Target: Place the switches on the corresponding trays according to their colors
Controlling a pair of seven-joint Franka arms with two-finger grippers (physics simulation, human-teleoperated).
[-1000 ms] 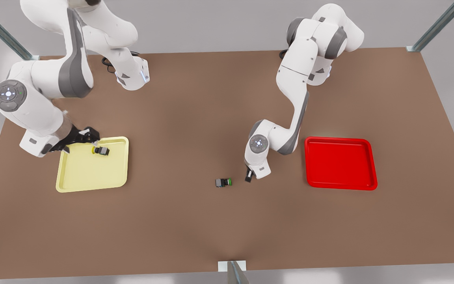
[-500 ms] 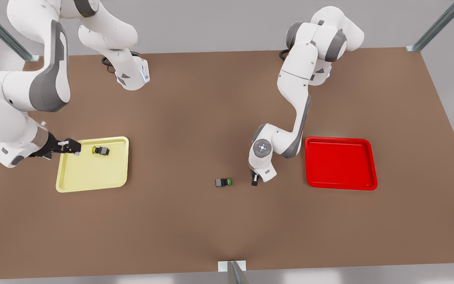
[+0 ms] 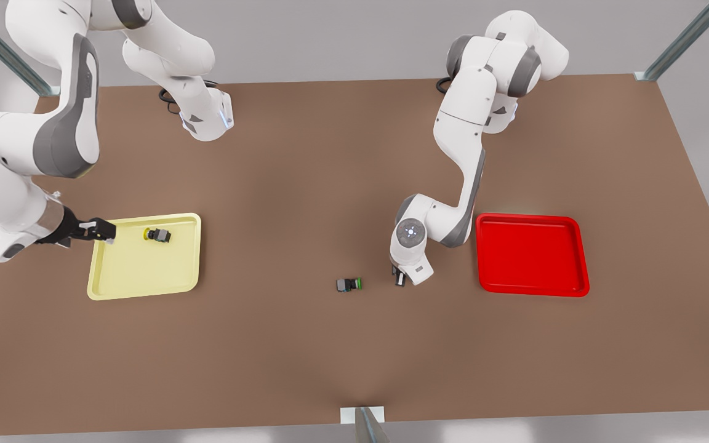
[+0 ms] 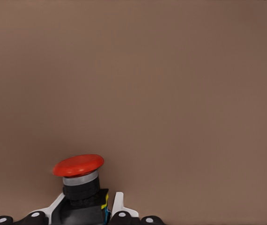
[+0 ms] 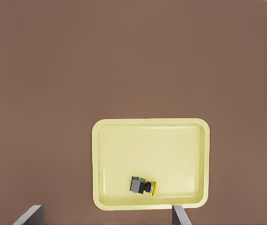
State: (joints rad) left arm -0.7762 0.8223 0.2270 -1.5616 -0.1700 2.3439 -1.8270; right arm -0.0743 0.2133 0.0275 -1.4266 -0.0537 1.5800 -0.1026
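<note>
Switches sit in three places right now. One with a yellow cap lies on its side inside the pale yellow tray, near the tray's far edge, with its dark body pointing toward the front view's right. From the right wrist view, that same yellow-capped switch lies in the yellow tray close to one rim. The right gripper hangs just past the tray's edge on the front view's left, over the brown table, and its two fingers are spread wide apart with nothing between them. Another switch has a red cap like a little mushroom on a dark body, and it stands upright between the fingers of the left gripper, which pinch it on both sides. In the front view the left gripper points down close over the table, between a green-capped switch and the bright red tray. The green-capped switch lies on its side on the table, just beside the left gripper. The red tray sits flat on the table on the front view's right, well apart from the yellow tray.
</note>
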